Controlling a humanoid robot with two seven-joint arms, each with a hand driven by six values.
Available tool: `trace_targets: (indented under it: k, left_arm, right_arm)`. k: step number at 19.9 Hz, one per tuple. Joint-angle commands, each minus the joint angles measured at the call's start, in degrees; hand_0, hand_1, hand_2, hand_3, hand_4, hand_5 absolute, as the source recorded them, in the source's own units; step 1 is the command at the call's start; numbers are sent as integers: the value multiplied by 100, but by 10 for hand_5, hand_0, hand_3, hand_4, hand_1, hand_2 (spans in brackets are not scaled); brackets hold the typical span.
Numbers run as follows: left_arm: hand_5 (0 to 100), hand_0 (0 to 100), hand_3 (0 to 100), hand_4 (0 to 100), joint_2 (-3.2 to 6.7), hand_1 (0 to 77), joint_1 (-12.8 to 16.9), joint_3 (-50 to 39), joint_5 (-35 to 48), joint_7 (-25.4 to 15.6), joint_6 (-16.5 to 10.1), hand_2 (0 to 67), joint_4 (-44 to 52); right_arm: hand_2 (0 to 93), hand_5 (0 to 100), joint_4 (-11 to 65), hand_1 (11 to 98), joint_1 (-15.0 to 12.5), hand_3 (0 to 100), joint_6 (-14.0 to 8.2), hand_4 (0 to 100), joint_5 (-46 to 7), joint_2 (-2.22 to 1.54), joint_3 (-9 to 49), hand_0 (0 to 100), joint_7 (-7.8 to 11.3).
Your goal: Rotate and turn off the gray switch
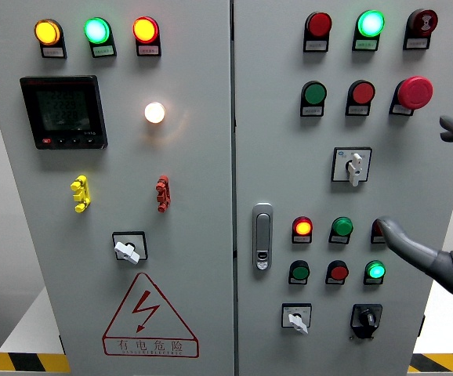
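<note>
Three rotary switches with pale gray handles sit on the cabinet: one on the upper right door [353, 166], its handle pointing down, one low on the right door [297, 318] and one on the left door [128, 249], both with handles turned to the lower right. My right hand [418, 182] comes in from the right edge, open and holding nothing. Its dark thumb [395, 235] lies over an indicator light, and another fingertip [451, 129] shows higher up. The hand is to the right of the upper gray switch and does not touch it.
A black rotary switch [365, 317] sits at the lower right. A red mushroom button [414, 92] is just above the hand. Coloured indicator lamps cover both doors. A metal door latch [262, 236], a meter display [63, 111] and a warning triangle [149, 315] also show.
</note>
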Motion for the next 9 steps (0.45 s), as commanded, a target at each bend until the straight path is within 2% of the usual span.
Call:
trace_targets:
  k: [1,2,4,9]
  left_arm:
    - [109,845,187,83,0,0,-2,0,2,0,0,134,0]
    - [109,845,187,83,0,0,-2,0,2,0,0,134,0]
    - [109,845,187,83,0,0,-2,0,2,0,0,134,0]
    - [109,846,187,82,0,0,-2,0,2,0,0,134,0]
  right_arm:
    - [97,262,67,352,-95,130,15,94,-6,0,244,0,199]
    - [96,259,128,353,-131,128,24,92,-15,0,297,0,287]
    - [94,258,190,354,-201,125,24,89,-15,0,307,0,331]
    - [92,252,208,355,-245,128,24,94,-24,0,298,0,323]
